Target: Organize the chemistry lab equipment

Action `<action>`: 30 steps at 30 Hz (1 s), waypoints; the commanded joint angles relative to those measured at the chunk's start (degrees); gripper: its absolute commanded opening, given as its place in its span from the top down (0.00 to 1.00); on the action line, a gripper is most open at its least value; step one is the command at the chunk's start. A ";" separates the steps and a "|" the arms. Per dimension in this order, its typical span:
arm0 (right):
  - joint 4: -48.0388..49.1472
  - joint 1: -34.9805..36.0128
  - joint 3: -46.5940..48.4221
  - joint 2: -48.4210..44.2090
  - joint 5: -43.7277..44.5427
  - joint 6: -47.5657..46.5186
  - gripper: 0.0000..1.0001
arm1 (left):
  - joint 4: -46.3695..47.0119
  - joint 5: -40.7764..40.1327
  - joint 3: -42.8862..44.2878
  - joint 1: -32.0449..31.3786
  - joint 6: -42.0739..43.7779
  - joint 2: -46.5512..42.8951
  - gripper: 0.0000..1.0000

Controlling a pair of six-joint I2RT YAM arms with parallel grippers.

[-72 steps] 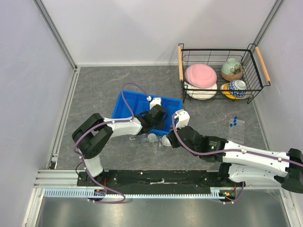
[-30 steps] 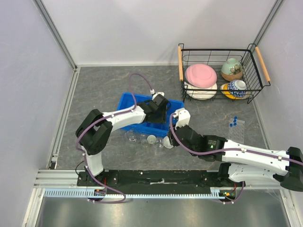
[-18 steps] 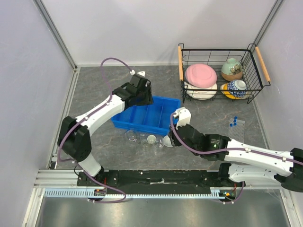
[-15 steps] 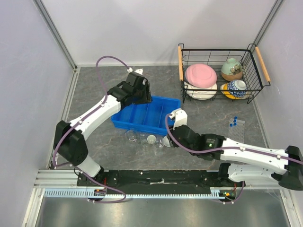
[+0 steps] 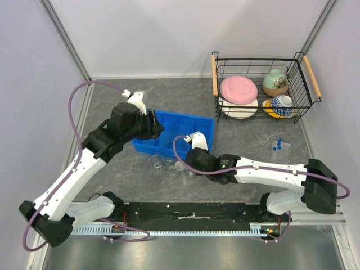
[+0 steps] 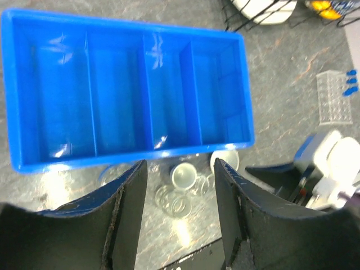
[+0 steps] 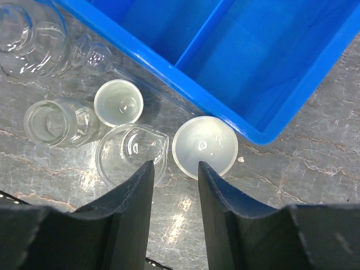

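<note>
The chemistry lab equipment lies on the table in front of an empty blue bin point(image 6: 129, 90) with several compartments. In the right wrist view I see a larger white dish point(image 7: 205, 147), a smaller white dish point(image 7: 118, 102), a clear beaker point(image 7: 132, 153) and a clear flask point(image 7: 53, 121). My right gripper point(image 7: 174, 169) hangs open just above the gap between beaker and larger dish, holding nothing. My left gripper point(image 6: 179, 169) is open and empty, high over the bin's left end point(image 5: 147, 138). A clear tube rack point(image 5: 279, 154) with blue-capped tubes sits to the right.
A wire basket point(image 5: 306, 76) at the back right holds a pink plate point(image 5: 238, 89) and patterned bowls point(image 5: 275, 82). More clear glassware point(image 7: 22, 34) crowds the bin's front wall. Grey walls close in the table on three sides.
My left arm has lifted away from the bin and swung left, now above its left end. My right gripper has moved down over the dishes.
</note>
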 commanded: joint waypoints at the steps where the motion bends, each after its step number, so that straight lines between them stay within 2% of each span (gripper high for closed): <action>1: 1.17 -1.83 2.31 1.08 -1.41 2.58 0.56 | -0.59 0.70 -7.92 -0.19 2.29 -5.54 0.42; 5: 1.43 -2.53 2.22 2.66 -2.12 3.64 0.55 | 0.55 0.96 -13.54 -0.19 2.11 -10.64 0.42; 17: 4.95 -2.62 3.10 9.16 -8.10 6.53 0.55 | 1.61 1.67 -18.12 -0.11 3.08 -17.32 0.41; 19: 5.12 -2.53 3.01 10.13 -8.27 6.89 0.62 | 1.78 2.28 -18.39 -0.19 2.99 -17.94 0.41; 22: 5.21 -2.53 3.36 11.10 -8.18 7.50 0.80 | 1.87 2.28 -18.83 -0.19 3.08 -18.56 0.41; 23: 5.21 -2.53 3.62 11.36 -8.01 7.68 0.91 | 2.05 2.28 -18.92 -0.11 3.16 -18.90 0.41; 24: 4.86 -2.62 3.88 11.45 -8.01 7.77 0.97 | 2.05 2.28 -19.00 -0.19 3.16 -19.08 0.41; 25: 4.69 -2.53 4.24 11.80 -7.83 8.03 1.00 | 1.96 2.28 -19.00 -0.19 3.16 -19.08 0.41; 30: 1.18 -2.53 7.40 12.24 -7.04 7.95 1.00 | 2.14 2.28 -19.18 -0.19 3.60 -19.17 0.40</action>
